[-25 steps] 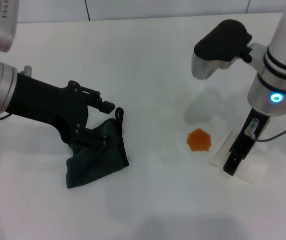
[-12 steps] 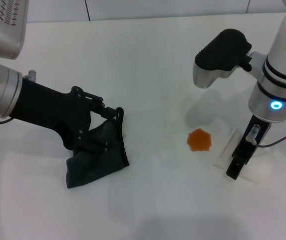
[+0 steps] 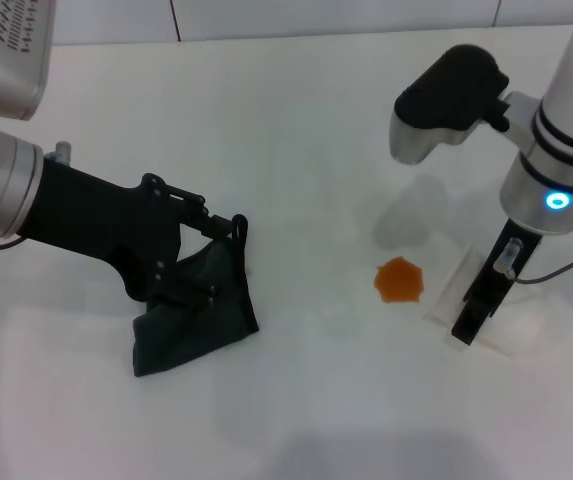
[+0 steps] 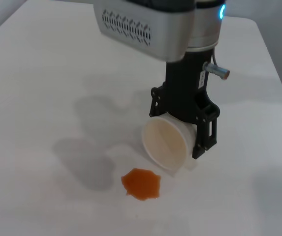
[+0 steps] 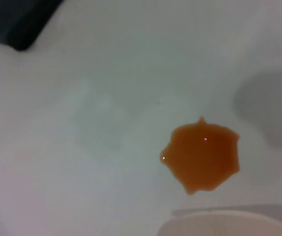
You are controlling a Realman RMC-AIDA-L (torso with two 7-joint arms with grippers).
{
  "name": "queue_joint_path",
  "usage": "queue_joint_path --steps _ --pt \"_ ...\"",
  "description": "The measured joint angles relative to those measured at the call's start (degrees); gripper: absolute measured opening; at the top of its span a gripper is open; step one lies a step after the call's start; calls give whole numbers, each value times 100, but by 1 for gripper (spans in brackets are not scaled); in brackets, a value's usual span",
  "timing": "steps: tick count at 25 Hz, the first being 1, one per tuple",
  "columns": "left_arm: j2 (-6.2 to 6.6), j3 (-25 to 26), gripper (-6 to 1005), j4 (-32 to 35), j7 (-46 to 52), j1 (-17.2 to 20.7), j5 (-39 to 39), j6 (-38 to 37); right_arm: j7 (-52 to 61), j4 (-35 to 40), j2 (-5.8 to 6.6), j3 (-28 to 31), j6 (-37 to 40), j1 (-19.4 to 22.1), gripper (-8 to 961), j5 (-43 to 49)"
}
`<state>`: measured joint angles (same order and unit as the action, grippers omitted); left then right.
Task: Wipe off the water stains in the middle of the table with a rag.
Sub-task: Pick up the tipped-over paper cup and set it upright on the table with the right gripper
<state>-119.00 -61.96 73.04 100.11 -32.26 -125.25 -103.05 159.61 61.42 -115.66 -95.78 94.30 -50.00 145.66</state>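
Observation:
The rag (image 3: 194, 322), a dark cloth, lies on the white table (image 3: 296, 150) at the left. My left gripper (image 3: 218, 258) is low over the rag's far end, open, with its fingers on either side of the cloth's upper corner. The orange water stain (image 3: 399, 280) sits right of centre, apart from the rag; it also shows in the left wrist view (image 4: 141, 183) and in the right wrist view (image 5: 202, 157). My right gripper (image 3: 472, 318) stands just right of the stain, shut on a tilted white paper cup (image 4: 164, 145).
The paper cup (image 3: 454, 290) lies close beside the stain, its mouth toward it; its rim (image 5: 229, 225) shows in the right wrist view. A corner of the rag (image 5: 17, 19) shows there too. Bare tabletop lies between rag and stain.
My left gripper has moved right, farther onto the rag's upper corner, then held still. My right arm with the cup has shifted slightly. The stain and rag have stayed in place.

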Motion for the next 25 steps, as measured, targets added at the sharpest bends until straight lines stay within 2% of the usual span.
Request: queue_joint_path --steps 8,15,19,21,22,23,25 --pt "-5 21 722 262 0 163 41 -23 -203 1121 32 821 269 571 762 309" --pt "-18 25 722 404 43 278 220 -19 -800 2121 54 1905 317 1288 710 340" --pt "-18 27 722 436 74 321 262 -9 -1377 2646 39 2395 -103 1878 688 -18" --pt "-18 26 722 442 111 327 298 -17 -1819 2805 42 2559 -564 2276 680 -433" --pt "-18 26 722 456 137 333 318 -22 -2285 2854 46 2729 -971 2625 675 -927" --pt "-18 26 722 470 155 340 331 -27 -2285 2854 46 2729 -971 2625 671 -927" --pt "-18 26 722 553 196 388 355 -32 -2888 2791 44 2901 -1401 2932 663 -1605"
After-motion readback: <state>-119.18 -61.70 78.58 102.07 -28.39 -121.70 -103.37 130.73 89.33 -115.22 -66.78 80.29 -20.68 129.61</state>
